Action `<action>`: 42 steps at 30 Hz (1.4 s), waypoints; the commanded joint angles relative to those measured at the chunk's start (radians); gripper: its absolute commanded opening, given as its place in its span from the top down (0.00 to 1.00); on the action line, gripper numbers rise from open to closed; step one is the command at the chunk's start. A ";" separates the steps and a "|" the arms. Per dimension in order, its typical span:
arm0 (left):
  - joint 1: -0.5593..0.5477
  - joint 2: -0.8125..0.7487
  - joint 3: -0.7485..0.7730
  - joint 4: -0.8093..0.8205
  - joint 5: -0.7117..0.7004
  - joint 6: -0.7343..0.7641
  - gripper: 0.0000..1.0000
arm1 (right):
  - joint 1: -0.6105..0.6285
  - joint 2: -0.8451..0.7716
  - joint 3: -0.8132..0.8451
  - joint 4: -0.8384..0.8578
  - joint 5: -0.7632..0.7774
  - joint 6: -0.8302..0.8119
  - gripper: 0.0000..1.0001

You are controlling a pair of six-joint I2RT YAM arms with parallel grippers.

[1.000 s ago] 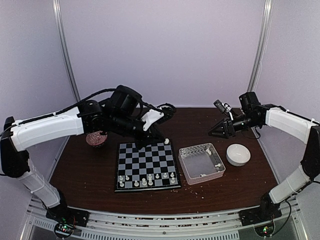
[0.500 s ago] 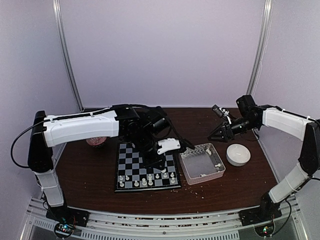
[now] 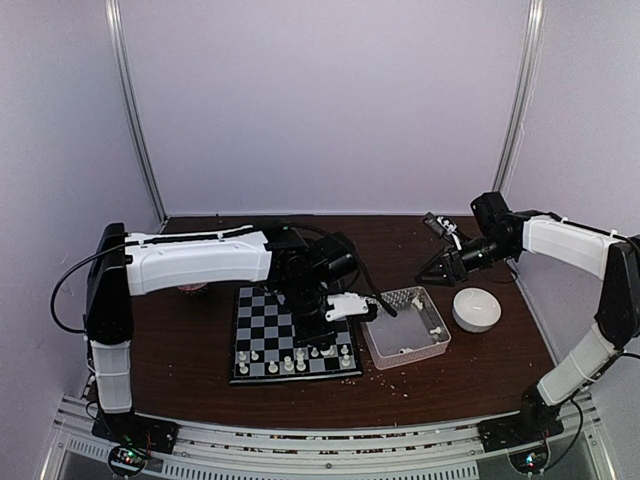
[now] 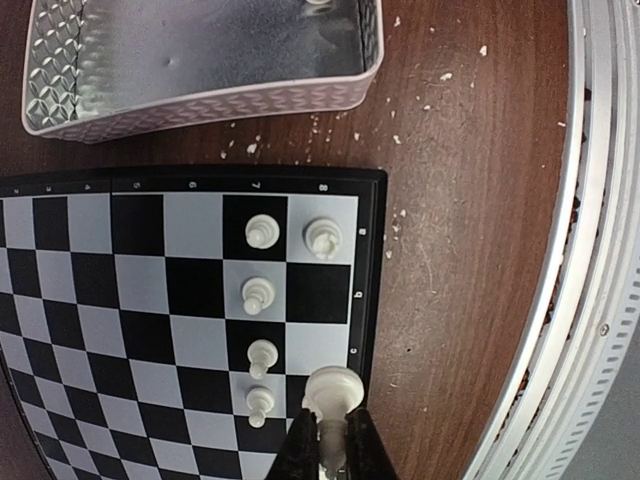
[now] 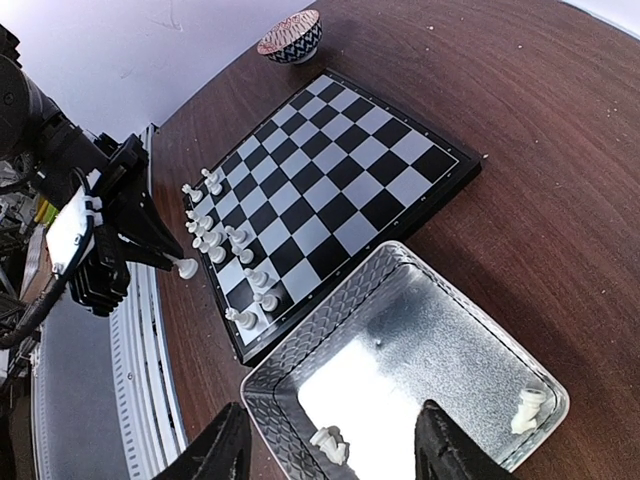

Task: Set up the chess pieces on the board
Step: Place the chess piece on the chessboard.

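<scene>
The board (image 3: 285, 322) lies mid-table, with white chess pieces (image 3: 300, 358) in its two nearest rows. My left gripper (image 3: 325, 338) hangs over the near right part of the board, shut on a white chess piece. In the left wrist view the gripper (image 4: 330, 425) pinches that piece (image 4: 333, 390) just above the board's (image 4: 150, 300) edge squares, beside a column of pawns (image 4: 258, 296). My right gripper (image 3: 432, 268) is open and holds nothing, raised behind the clear tray (image 3: 400, 293). Its wrist view shows the gripper (image 5: 330, 445) above the tray (image 5: 330, 300), where two pieces (image 5: 528, 408) lie.
A white bowl (image 3: 476, 308) stands right of the tray. A patterned bowl (image 5: 292, 36) sits beyond the board's far left corner, mostly hidden by the left arm in the top view. Pale crumbs (image 4: 440, 80) litter the wood near the tray and front rail (image 4: 600, 250).
My left gripper has come down over the board's near right part, carrying the white piece that it already held in the air. The right gripper has barely moved.
</scene>
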 commanded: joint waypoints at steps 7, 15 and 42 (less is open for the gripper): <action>-0.004 0.067 0.015 -0.046 -0.029 0.001 0.96 | -0.004 0.016 0.007 -0.026 -0.019 -0.028 0.46; -0.004 0.094 0.015 -0.042 -0.027 0.000 0.96 | -0.004 0.018 0.010 -0.035 -0.023 -0.035 0.46; -0.004 0.154 0.052 -0.064 -0.041 -0.013 0.92 | -0.004 0.031 0.018 -0.061 -0.032 -0.057 0.46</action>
